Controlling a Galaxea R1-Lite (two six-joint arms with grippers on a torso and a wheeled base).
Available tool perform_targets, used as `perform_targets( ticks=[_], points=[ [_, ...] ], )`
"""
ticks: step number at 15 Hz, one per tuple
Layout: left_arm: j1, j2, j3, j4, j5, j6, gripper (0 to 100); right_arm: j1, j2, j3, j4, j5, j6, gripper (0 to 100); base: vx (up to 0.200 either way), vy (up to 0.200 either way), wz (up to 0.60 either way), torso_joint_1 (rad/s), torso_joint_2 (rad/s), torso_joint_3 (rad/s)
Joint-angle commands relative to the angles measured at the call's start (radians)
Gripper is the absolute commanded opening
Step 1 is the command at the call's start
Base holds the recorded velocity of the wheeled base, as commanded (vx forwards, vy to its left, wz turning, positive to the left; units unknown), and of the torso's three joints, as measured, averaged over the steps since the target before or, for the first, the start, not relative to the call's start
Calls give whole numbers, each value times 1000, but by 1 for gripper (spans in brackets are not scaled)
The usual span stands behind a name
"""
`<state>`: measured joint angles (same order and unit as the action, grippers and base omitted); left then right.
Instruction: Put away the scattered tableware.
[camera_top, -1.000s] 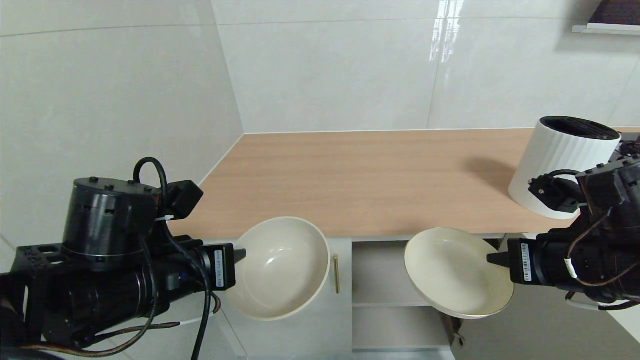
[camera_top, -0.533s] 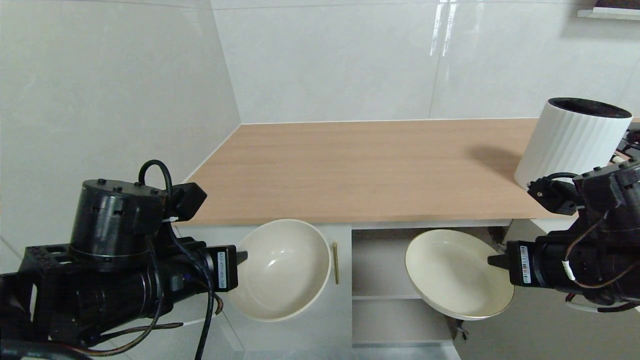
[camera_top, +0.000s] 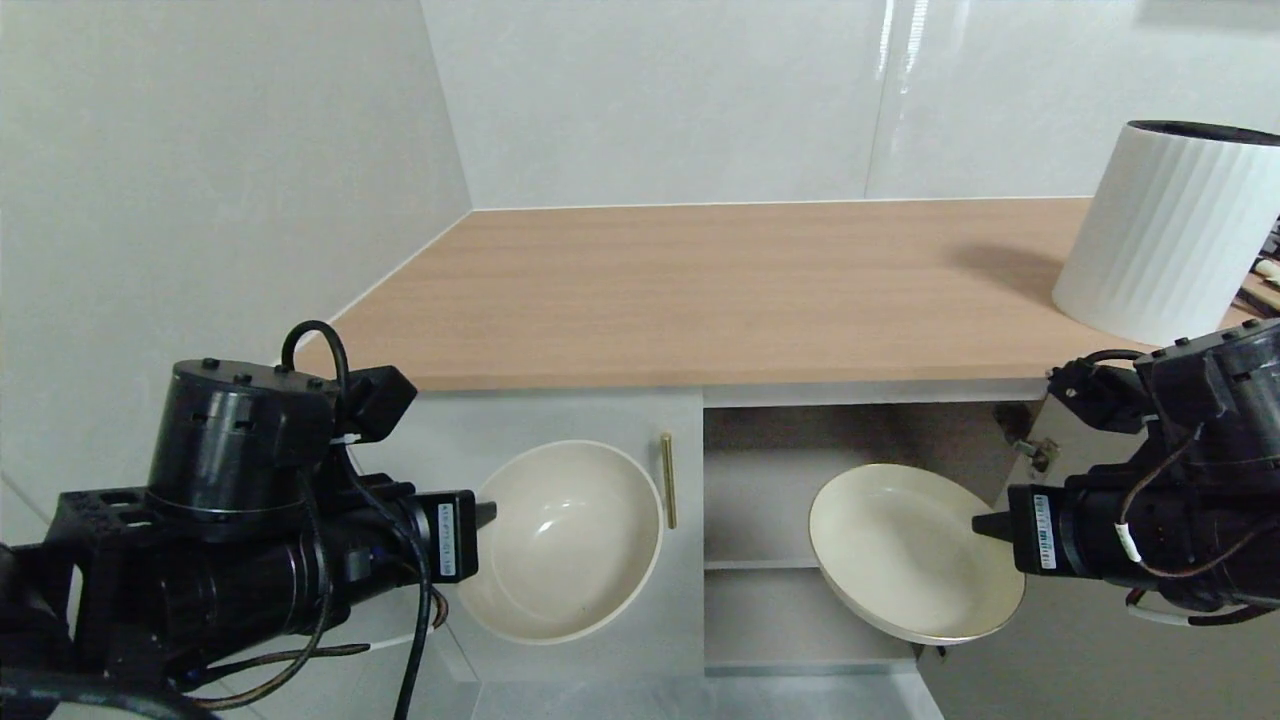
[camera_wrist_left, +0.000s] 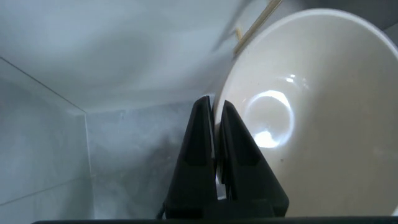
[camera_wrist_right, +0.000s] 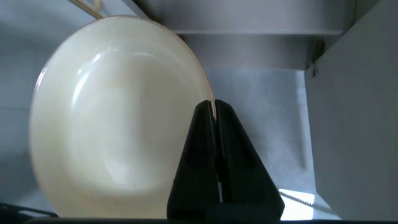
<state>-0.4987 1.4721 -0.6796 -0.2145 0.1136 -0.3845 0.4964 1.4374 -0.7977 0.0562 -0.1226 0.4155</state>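
Observation:
My left gripper is shut on the rim of a cream bowl, held in the air in front of the closed left cabinet door. In the left wrist view the fingers pinch the bowl at its edge. My right gripper is shut on the rim of a cream plate, which hangs in front of the open cabinet compartment. The right wrist view shows the plate clamped at its edge.
A wooden countertop runs above the cabinet, with a white ribbed cylinder at its right end. A brass handle sits on the closed door. The open compartment has a shelf, and its door swings out to the right.
The head view has dropped lower, so the counter sits higher in the picture and more of the cabinet shows. Both grippers keep hold of the bowl and the plate.

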Motion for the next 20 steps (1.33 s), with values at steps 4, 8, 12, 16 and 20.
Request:
perform_targets(
  ticks=[4, 8, 12, 16, 20],
  points=[
    [0, 5, 3, -5, 0, -1, 0, 1, 6, 0, 1, 0, 0, 0, 0, 0, 0, -183, 477, 287],
    [0, 8, 2, -5, 0, -1, 0, -1, 23, 0, -1, -16, 2, 0, 0, 0, 0, -160, 454, 285],
    [0, 8, 2, -5, 0, -1, 0, 1, 28, 0, 1, -26, 2, 0, 0, 0, 0, -72, 244, 162],
    [0, 8, 2, -5, 0, -1, 0, 1, 41, 0, -1, -28, 0, 0, 0, 0, 0, -3, 14, 10],
    [0, 7, 2, -5, 1, -1, 0, -1, 175, -12, -7, -31, -3, 0, 0, 0, 0, 0, 0, 0]
  ],
)
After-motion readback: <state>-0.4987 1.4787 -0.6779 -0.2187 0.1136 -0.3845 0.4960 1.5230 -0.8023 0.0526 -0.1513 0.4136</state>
